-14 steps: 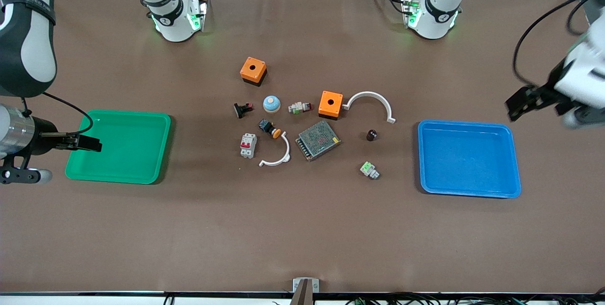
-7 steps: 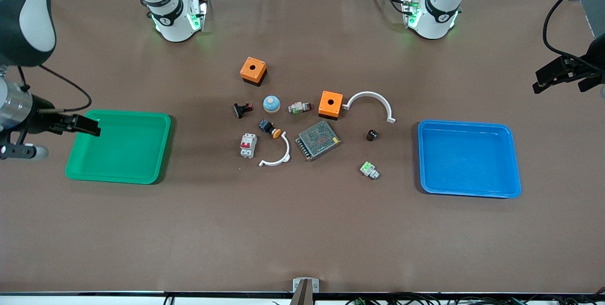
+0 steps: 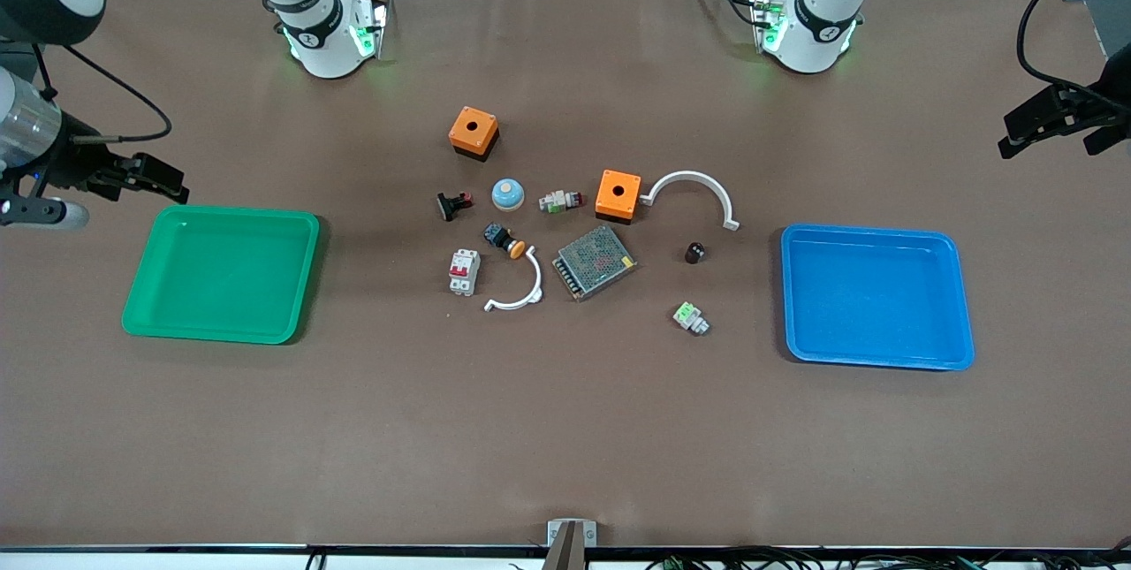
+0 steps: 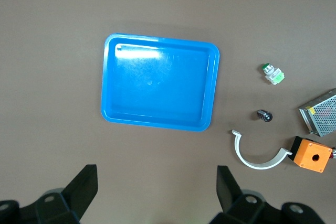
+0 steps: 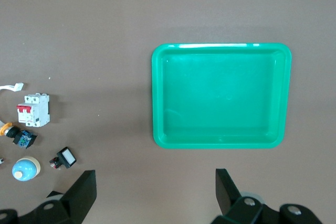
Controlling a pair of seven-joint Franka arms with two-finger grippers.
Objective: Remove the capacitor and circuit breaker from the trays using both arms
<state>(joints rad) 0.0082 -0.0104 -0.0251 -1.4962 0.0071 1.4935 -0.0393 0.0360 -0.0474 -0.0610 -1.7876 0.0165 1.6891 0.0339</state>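
Green tray (image 3: 221,275) and blue tray (image 3: 876,296) lie empty; my right gripper (image 3: 150,178) has pulled back off the green one, my left gripper (image 3: 1047,121) hangs above the blue, both open. Circuit breaker (image 3: 463,272) and capacitor (image 3: 695,252) sit on the table between: task looks done.

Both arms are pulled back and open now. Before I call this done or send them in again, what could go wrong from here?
1. Look-alikes: the capacitor is tiny, and the circuit breaker lies close to the orange-capped button and a white curved clip; a re-grasp might catch a neighbour.
2. Both the green tray and the blue tray are empty, so another reach into them finds nothing.
3. The right gripper hangs by the green tray's rim; lowering could clip it. The left gripper waits open.
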